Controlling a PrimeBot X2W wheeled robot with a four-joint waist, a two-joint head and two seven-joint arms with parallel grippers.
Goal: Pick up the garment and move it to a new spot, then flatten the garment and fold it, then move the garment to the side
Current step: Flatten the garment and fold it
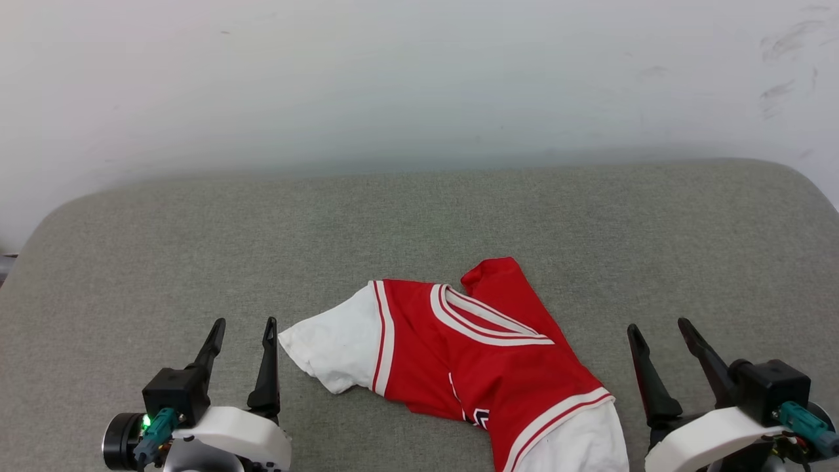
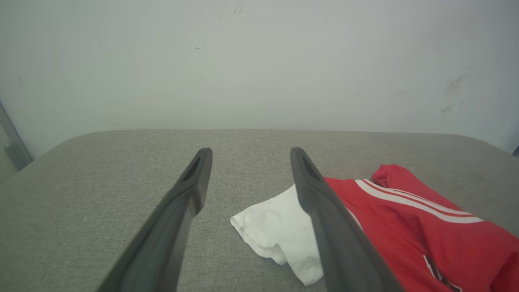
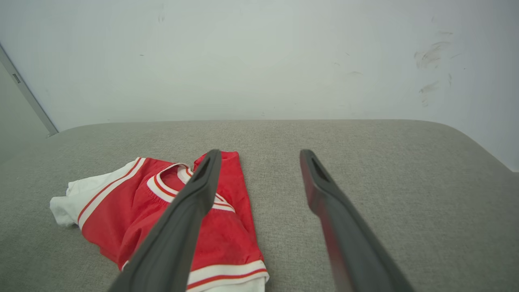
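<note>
– Sitting where, the garment (image 1: 485, 354)?
– Crumpled on the grey pad (image 1: 419, 216), near edge, between both arms. Left gripper (image 1: 244, 321), right gripper (image 1: 657, 324): fingers wide, empty. Pickup not begun, I judge. Next: reach inward, pinch cloth, lift.

Bright, soft, even light; faint shadow along the foot of the wall (image 1: 419, 78); my fingers (image 2: 162, 251) blur near the lens; wrist views bow at their edges.

Shirt (image 1: 485, 354) crumpled at 6 o'clock on surface (image 1: 419, 216); left gripper (image 1: 244, 322) at 8, right gripper (image 1: 657, 324) at 4, jaws apart.
</note>
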